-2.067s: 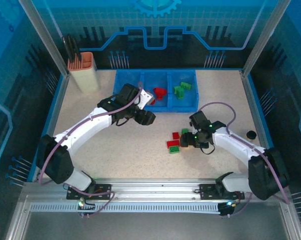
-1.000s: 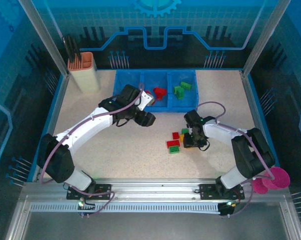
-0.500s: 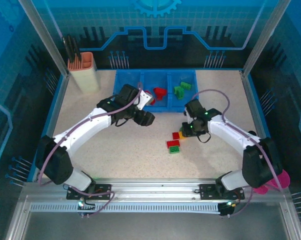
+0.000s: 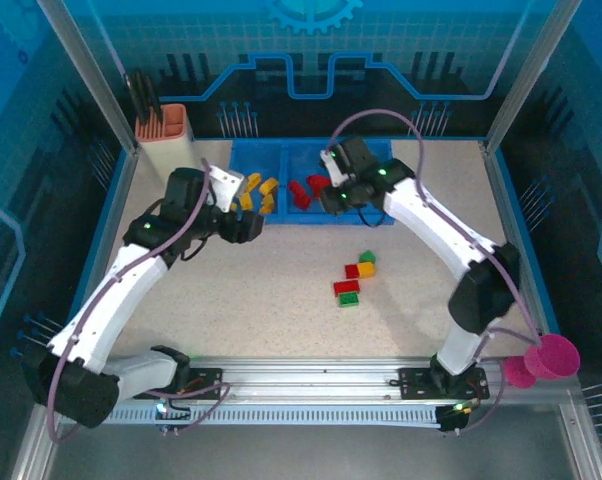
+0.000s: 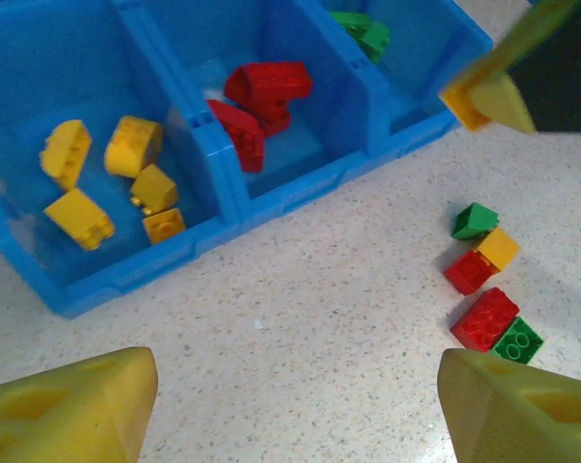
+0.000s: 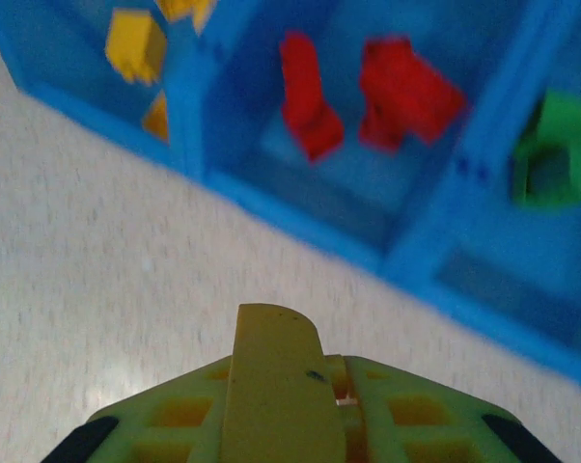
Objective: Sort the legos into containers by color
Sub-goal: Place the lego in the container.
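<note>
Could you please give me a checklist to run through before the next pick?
1. Left gripper open and empty: ok.
2. Right gripper load: something held, view blurred.
3. Bright blue plastic three-compartment tray sorted, with yellow bricks, red bricks, green bricks kept apart: ok.
4. Speckled table free of strays: not ok, five loose studded plastic bricks lie there.
5. Loose bricks spaced for a clean grasp: not ok, several touch.

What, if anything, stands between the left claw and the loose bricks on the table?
Nothing visible does. Bare table lies between the open left claw and the five loose bricks; the blue tray sits farther back, off that line.
</note>
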